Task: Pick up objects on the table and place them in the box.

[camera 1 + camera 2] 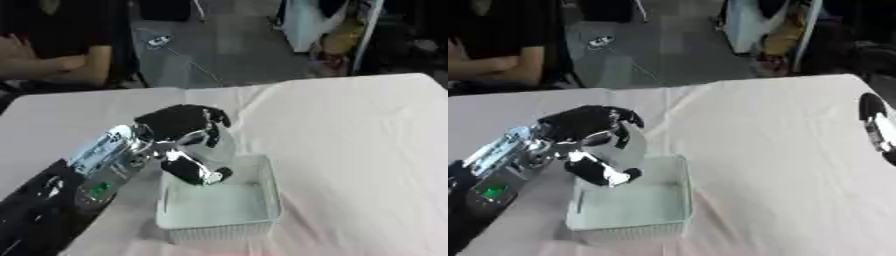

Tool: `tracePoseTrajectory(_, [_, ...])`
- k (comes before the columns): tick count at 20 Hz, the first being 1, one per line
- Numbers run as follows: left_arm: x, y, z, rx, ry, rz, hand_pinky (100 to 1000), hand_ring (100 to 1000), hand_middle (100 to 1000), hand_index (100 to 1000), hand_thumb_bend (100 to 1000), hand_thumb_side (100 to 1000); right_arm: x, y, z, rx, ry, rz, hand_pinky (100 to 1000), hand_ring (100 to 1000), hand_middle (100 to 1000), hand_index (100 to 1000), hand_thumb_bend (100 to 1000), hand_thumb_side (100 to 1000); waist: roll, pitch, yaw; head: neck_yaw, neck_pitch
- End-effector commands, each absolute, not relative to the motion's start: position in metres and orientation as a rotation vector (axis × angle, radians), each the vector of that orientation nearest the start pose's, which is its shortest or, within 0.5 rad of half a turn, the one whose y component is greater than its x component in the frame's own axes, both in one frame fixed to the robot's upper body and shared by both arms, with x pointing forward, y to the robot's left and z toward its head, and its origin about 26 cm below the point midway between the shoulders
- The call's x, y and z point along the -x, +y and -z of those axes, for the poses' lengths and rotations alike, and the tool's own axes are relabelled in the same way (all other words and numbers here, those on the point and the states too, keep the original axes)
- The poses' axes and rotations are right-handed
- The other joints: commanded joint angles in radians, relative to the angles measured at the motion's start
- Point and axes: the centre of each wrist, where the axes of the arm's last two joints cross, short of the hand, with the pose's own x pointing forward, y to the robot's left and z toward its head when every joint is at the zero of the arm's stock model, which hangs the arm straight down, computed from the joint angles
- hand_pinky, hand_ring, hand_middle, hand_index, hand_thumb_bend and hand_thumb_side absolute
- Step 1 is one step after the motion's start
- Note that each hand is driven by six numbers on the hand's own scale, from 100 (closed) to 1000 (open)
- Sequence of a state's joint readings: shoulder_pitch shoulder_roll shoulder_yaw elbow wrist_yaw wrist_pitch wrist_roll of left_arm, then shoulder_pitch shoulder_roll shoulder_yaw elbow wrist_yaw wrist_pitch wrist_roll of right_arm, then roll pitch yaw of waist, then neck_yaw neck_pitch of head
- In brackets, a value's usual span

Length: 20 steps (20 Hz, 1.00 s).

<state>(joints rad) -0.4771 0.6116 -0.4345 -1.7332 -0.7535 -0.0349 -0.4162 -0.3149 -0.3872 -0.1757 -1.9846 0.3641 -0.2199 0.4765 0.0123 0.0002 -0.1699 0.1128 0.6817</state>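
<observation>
My left hand [179, 125] hangs over the back left corner of the white box [219, 227], which stands on the table near its front edge. Its fingers and thumb are curled round a pale, whitish, cup-like object [221, 148] that is held just above the box's inside. The object's lower end is partly hidden by the thumb. The box floor looks bare. My right hand [875, 127] shows only as a black and white sliver at the right edge of the right eye view, above the cloth.
A white cloth [350, 150] covers the table, with open cloth to the right of the box. A person's folded arms [52, 67] rest beyond the far left edge. Beyond the table, a cable lies on the grey floor [188, 60].
</observation>
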Motion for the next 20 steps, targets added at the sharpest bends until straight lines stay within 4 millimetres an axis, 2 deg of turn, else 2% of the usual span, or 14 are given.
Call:
tracePoseTrajectory(1, [-0.337, 0.226, -0.174, -0.719, -1.608, 1.770, 855, 891, 884, 448, 588, 548, -0.296, -0.312, -0.233, 0.598, -2.170, -1.123, 891, 918, 904, 939, 100, 644, -0.002, -0.008, 0.001, -0.003, -0.016])
tracePoseTrajectory(2, [-0.336, 0.227, -0.176, -0.716, -1.619, 1.775, 866, 898, 893, 476, 706, 672, -0.296, -0.312, -0.233, 0.597, -2.170, -1.123, 891, 918, 904, 939, 100, 644, -0.002, -0.008, 0.001, -0.003, -0.016])
tracePoseTrajectory(3, [-0.335, 0.227, -0.179, -0.720, -1.640, 1.775, 886, 908, 907, 544, 948, 882, -0.296, -0.313, -0.233, 0.598, -2.169, -1.123, 891, 918, 904, 939, 100, 644, -0.002, -0.008, 0.001, -0.004, -0.016])
tracePoseTrajectory(5, [-0.333, 0.228, -0.182, -0.735, -1.672, 1.771, 893, 915, 917, 602, 987, 986, -0.295, -0.313, -0.232, 0.598, -2.169, -1.123, 890, 918, 904, 939, 100, 644, -0.002, -0.008, 0.001, -0.004, -0.016])
tracePoseTrajectory(10, [-0.331, 0.231, -0.187, -0.786, -1.713, 1.749, 909, 924, 926, 648, 1000, 1000, -0.295, -0.313, -0.232, 0.600, -2.169, -1.121, 891, 918, 904, 939, 100, 644, -0.003, -0.007, 0.002, -0.004, -0.014])
tracePoseTrajectory(20, [-0.331, 0.231, -0.191, -0.818, -1.725, 1.739, 911, 923, 919, 638, 1000, 1000, -0.295, -0.313, -0.233, 0.602, -2.169, -1.120, 891, 918, 904, 939, 100, 643, -0.003, -0.007, 0.002, -0.005, -0.016])
